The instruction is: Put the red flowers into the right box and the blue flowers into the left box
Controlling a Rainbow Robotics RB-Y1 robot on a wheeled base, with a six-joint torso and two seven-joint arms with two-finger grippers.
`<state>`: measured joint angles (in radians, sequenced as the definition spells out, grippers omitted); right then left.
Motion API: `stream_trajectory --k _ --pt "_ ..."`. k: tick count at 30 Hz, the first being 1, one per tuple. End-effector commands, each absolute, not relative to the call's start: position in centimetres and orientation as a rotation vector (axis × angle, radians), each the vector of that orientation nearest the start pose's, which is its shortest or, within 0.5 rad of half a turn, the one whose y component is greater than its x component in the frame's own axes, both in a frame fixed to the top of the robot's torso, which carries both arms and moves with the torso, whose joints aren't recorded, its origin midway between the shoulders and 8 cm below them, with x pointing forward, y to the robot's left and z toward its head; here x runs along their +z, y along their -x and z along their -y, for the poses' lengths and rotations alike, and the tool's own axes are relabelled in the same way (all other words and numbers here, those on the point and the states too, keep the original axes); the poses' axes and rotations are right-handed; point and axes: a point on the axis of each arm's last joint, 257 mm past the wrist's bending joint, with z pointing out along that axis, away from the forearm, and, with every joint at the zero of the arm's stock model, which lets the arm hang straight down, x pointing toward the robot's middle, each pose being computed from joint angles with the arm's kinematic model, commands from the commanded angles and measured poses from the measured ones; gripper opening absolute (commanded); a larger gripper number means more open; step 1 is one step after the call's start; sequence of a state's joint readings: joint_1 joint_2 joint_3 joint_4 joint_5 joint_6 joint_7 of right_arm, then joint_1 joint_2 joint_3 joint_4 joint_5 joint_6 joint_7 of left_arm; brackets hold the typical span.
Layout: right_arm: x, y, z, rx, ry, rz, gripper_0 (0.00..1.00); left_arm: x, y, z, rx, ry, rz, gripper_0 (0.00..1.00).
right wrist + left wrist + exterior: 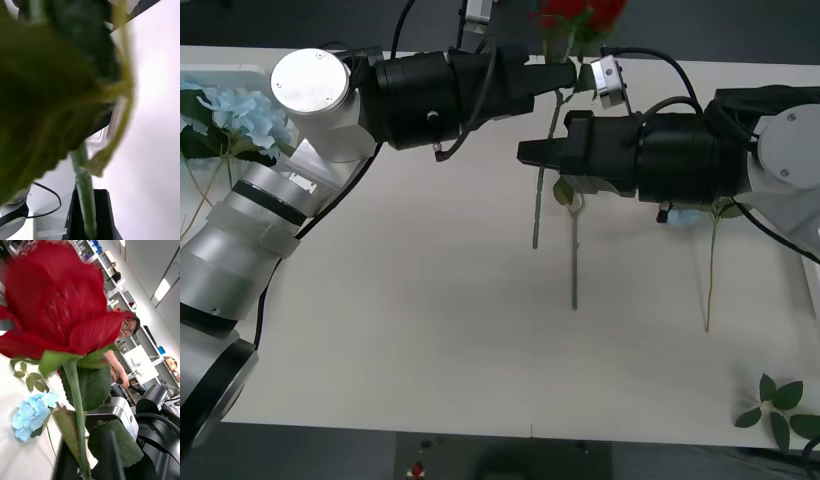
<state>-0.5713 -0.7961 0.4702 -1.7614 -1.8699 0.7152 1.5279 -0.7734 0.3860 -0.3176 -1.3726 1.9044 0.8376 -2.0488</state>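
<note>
The red rose (580,15), an artificial deep-red bloom on a long thin green stem, sits at twelve o'clock in the front view. The black left gripper (555,75) is opening around its stem just below the bloom, and the stem trails down toward six o'clock over the white table (430,330). The black right gripper (525,152) reaches in from three o'clock and meets that stem lower down. Whether it has hold cannot be told. A second loose green stem (574,260) lies just beside it. At ten o'clock, pale fluffy blue flowers (245,115) rest in the shallow white left box (225,72). Another blue flower (685,215) peeks from under the right arm.

In the right wrist view, a green stem (85,195) runs close past the camera, with a large blurred leaf (45,112) blocking most else.

In the left wrist view, the rose bloom (56,300) looms large, its stem between the opening fingers at the near edge.

Risks, as a judgement: this looks like a handover. If the left gripper lets go before the right is firmly on, the rose drops. The leaf blocking the camera could also hide a missed or doubled stem.
</note>
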Motion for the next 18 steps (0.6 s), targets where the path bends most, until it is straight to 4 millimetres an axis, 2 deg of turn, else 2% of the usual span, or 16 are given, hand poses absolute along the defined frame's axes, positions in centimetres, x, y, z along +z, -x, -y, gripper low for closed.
stream_trajectory --k 1,6,9,16,18 --pt "-5.8 -45.2 2.0 1.422 0.364 -2.026 0.0 2.5 -49.7 7.6 -1.484 -0.63 -1.543 1.0" --pt "-5.5 -44.8 2.9 1.406 0.366 -2.043 0.0 2.8 -49.5 7.6 -1.509 -0.621 -1.538 1.0" --pt "-5.4 -44.8 4.7 1.356 0.37 -2.07 0.0 2.9 -49.4 7.6 -1.514 -0.619 -1.536 1.0" --pt "-4.3 -44.0 10.3 1.261 0.339 -2.172 0.0 2.8 -49.4 7.5 -1.515 -0.619 -1.537 1.0" --pt "-3.7 -44.1 12.5 1.211 0.323 -2.201 0.0 2.9 -49.4 7.6 -1.517 -0.618 -1.535 1.0"
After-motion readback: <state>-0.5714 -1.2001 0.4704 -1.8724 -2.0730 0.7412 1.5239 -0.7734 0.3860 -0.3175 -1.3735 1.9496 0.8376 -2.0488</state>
